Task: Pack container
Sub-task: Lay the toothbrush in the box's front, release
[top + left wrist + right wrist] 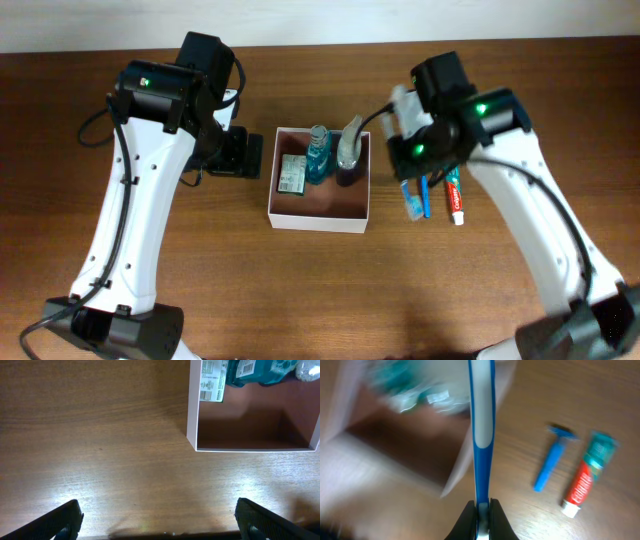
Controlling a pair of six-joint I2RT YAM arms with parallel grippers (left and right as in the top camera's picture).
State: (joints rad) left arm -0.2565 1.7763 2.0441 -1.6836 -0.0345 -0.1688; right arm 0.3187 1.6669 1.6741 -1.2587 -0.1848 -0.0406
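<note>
**A:** While overhead's up: container (318, 219) sits at the centre of the table (320, 300). Inside at the far end are a green-white packet (292, 173), a teal bottle (318, 155) and a grey tube (349, 145). Razor (425, 195) and toothpaste (456, 197) lie loose just right of it.

**B:** Left wrist?

**A:** Left gripper (157, 507) is spread wide with nothing between the fingers, over table beside the container's corner. Looks idle.

**B:** Right wrist?

**A:** Right gripper (481, 507) is pinched tight on the neck of a blue-white toothbrush (482, 420). Frame's blurry, but the box sits left of the brush.

**B:** So the step is toothbrush going in?

**A:** My read, yes. Next move needs the brush over the free near half, then lower and release, clear of the bottle.
</note>
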